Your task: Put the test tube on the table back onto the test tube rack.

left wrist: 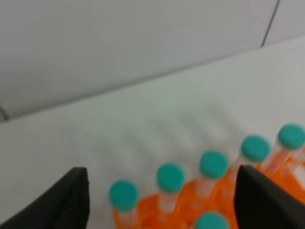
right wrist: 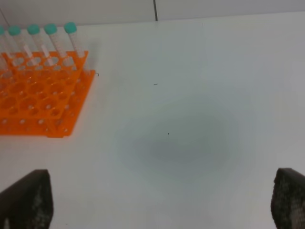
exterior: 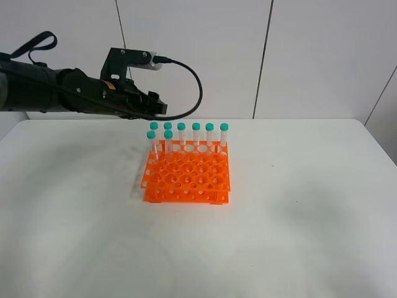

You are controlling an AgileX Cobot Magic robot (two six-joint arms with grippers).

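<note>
The orange test tube rack [exterior: 186,177] stands in the middle of the white table [exterior: 298,217]. Several teal-capped test tubes [exterior: 196,133] stand upright in its far rows. No tube lies on the table in any view. My left gripper [exterior: 158,104] hovers above the rack's far left corner. In the left wrist view it [left wrist: 164,200] is open and empty, with the tube caps [left wrist: 170,177] below it. My right gripper [right wrist: 157,200] is open and empty over bare table, with the rack [right wrist: 38,100] off to one side. It is out of the exterior view.
A white panelled wall [exterior: 310,56] rises behind the table's far edge. The left arm [exterior: 56,93] reaches in from the far left with a black cable loop [exterior: 195,87] hanging above the rack.
</note>
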